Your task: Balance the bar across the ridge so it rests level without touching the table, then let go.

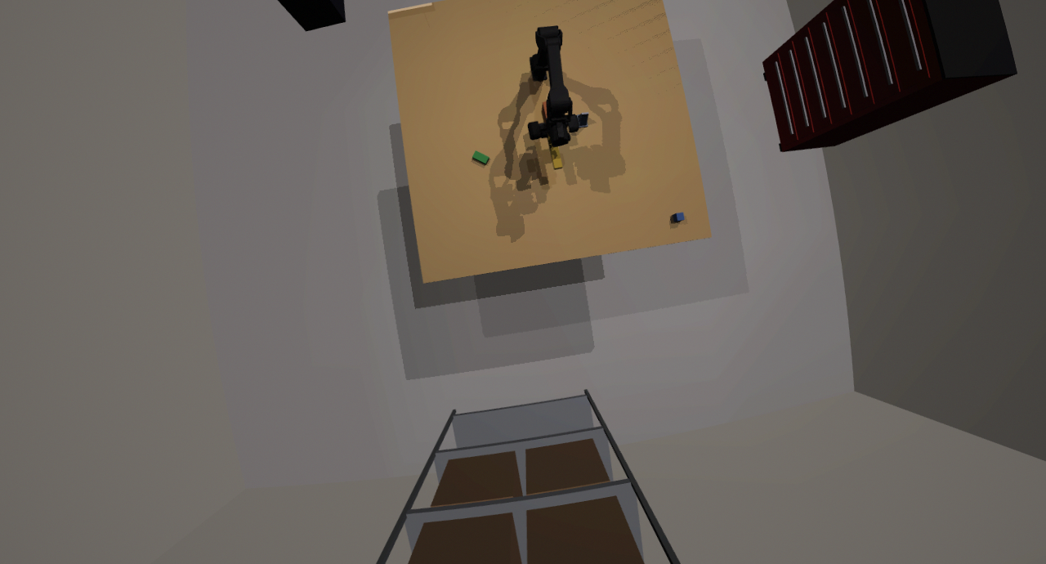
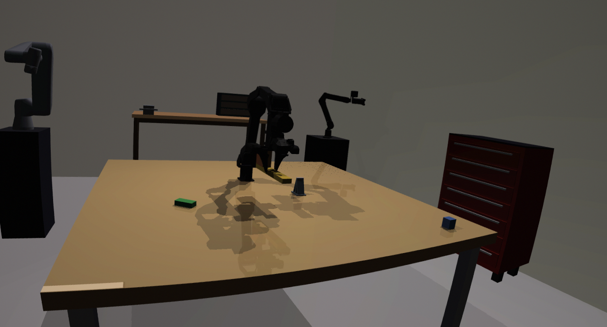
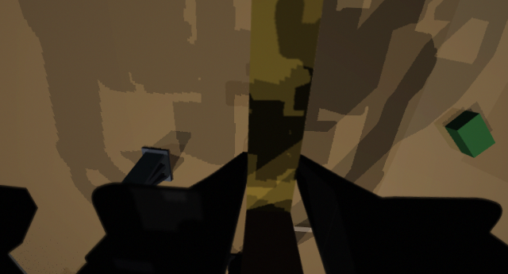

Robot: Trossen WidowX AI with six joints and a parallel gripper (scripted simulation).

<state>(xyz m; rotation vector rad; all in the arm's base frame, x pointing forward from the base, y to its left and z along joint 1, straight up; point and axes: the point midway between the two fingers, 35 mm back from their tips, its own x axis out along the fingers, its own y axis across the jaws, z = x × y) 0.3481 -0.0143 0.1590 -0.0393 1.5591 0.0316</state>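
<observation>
Top view: the ridge [image 1: 583, 120] [image 2: 299, 186] [image 3: 148, 168] stands upright on the table [image 1: 453, 224] [image 2: 140, 240]. Near it, off to one side rather than over it, is the yellow bar [image 1: 557, 163] [image 2: 282, 178] [image 3: 267, 48], with the gripper [image 1: 558, 142] [image 2: 272, 171] [image 3: 271, 159] clamped on it. The green block [image 1: 480, 157] [image 2: 185, 203] [image 3: 472, 135] lies well apart from the ridge, across the bar; the blue cube [image 1: 677, 217] [image 2: 449, 222] is also well apart from the ridge.

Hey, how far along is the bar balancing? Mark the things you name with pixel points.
Done: the black pincer [image 2: 272, 169] [image 3: 271, 159] grips the long yellow bar [image 1: 557, 163] [image 2: 285, 179] [image 3: 287, 40], which looks lifted. In hand: carrying it. Left: setting it level across the ridge, probably the dark blue-grey wedge-shaped stand [image 1: 583, 120] [image 2: 299, 186] [image 3: 148, 167] standing apart beside it, then letting go.
</observation>
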